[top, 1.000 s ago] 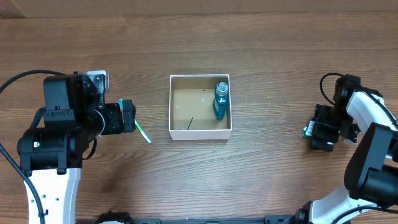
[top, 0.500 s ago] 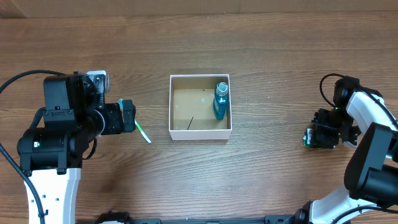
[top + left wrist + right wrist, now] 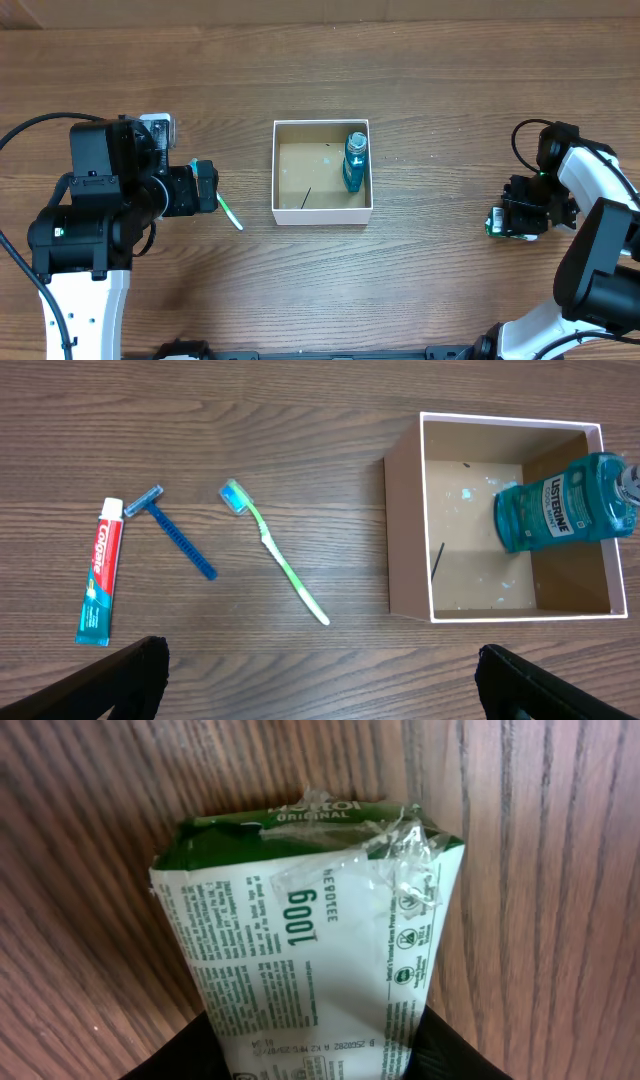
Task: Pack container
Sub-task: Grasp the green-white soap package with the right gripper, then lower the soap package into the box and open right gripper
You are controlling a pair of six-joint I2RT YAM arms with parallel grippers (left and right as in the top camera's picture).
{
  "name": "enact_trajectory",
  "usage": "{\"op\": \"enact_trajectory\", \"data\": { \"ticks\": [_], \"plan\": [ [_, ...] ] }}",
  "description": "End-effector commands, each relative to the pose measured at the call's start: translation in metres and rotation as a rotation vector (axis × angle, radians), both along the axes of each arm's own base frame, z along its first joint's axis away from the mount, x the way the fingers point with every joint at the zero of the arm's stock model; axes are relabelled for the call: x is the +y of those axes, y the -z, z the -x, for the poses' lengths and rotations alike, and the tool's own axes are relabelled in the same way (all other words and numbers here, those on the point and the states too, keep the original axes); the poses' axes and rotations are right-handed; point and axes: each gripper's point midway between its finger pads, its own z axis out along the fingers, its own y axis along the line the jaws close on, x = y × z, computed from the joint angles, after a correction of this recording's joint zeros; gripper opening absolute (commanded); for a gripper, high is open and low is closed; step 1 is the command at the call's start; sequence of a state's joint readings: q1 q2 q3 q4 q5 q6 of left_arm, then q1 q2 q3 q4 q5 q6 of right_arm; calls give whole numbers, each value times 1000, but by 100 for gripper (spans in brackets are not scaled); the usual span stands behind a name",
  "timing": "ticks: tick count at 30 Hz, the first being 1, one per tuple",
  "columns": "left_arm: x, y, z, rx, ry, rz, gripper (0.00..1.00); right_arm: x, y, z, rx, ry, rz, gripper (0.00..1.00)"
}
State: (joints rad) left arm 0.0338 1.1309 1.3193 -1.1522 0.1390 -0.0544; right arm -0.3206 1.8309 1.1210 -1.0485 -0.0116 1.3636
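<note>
From overhead: container (image 3: pixel 320 215) in the middle of the counter (image 3: pixel 450 80), well apart from both arms, a blue mouthwash bottle (image 3: pixel 355 162) standing by its right wall. Up there, only a green toothbrush (image 3: pixel 230 212) peeking out beside the left pincer (image 3: pixel 207 186). Down at the left wrist, far more: reads Listerine on the bottle, and picks up a blue razor (image 3: pixel 175 530) and a Colgate toothpaste tube (image 3: pixel 98 570) left of the toothbrush, all outside the box. Left pincer spread wide, gripping nothing. Far right, right pincer (image 3: pixel 512 218) pinching a green-and-white packet (image 3: pixel 310 950). Close-up gives "100g" print and crinkled tape, just a speck from above.
</note>
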Motion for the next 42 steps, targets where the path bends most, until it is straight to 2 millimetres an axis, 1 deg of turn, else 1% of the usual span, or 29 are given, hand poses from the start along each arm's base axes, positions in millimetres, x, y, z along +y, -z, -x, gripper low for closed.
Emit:
{"op": "enact_trajectory", "data": {
  "ticks": [1, 3, 4, 6, 7, 9, 11, 14, 15, 17, 18, 19, 20, 22, 24, 26, 27, 28, 29, 31, 32, 34, 36, 42],
  "plan": [
    [0, -10, -2, -27, -17, 17, 100, -8, -5, -13, -42, -134, 13, 13],
    [0, -10, -2, -27, -17, 17, 100, -12, -16, -30, -93, -250, 23, 5],
    [0, -10, -2, -27, -17, 17, 100, -14, -22, -39, -122, -325, 31, 4],
    [0, -10, -2, -27, -17, 17, 100, -16, -41, -63, -188, -498, 57, 4],
    [0, -10, -3, -27, -17, 17, 100, -15, -54, -76, -219, -607, 74, 4],
    [0, -10, -3, -28, -17, 17, 100, -8, -73, -91, -255, -736, 96, 4],
    [0, -10, -3, -31, -17, 17, 100, 6, -99, -105, -297, -878, 121, 4],
    [0, -12, -5, -42, -16, 17, 100, 34, -148, -117, -361, -1075, 177, 4],
    [0, -12, -6, -47, -16, 17, 100, 49, -170, -117, -391, -1164, 198, 4],
    [0, -13, -7, -50, -17, 16, 100, 72, -200, -114, -442, -1263, 228, 4],
    [0, -13, -7, -49, -16, 17, 100, 83, -214, -111, -469, -1295, 241, 4],
    [0, -13, -7, -49, -16, 17, 100, 104, -239, -106, -525, -1361, 270, 4],
    [0, -13, -7, -49, -16, 17, 100, 118, -253, -101, -563, -1397, 284, 4],
    [0, -13, -7, -48, -16, 17, 100, 147, -277, -90, -637, -1492, 304, 4],
    [0, -13, -7, -48, -16, 17, 100, 182, -292, -76, -703, -1620, 311, 4],
    [0, -13, -7, -48, -17, 17, 100, 224, -299, -58, -750, -1799, 299, 4],
    [0, -13, -7, -48, -17, 17, 100, 247, -299, -47, -767, -1905, 288, 4],
    [0, -13, -7, -48, -16, 17, 100, 265, -298, -40, -785, -1980, 280, 4],
    [0, -13, -7, -48, -17, 17, 100, 302, -299, -28, -830, -2101, 296, 4],
    [0, -13, -7, -48, -17, 17, 100, 322, -298, -24, -861, -2167, 296, 4],
    [0, -13, -7, -48, -16, 17, 100, 334, -295, -23, -869, -2196, 290, 4],
    [0, -13, -6, -48, -17, 17, 100, 347, -286, -24, -861, -2220, 270, 4],
    [0, -13, -6, -47, -16, 17, 100, 358, -270, -28, -826, -2239, 245, 4],
    [0, -10, -4, -33, -17, 18, 100, 387, -210, -56, -720, -2226, 187, 4]
  ]
}}
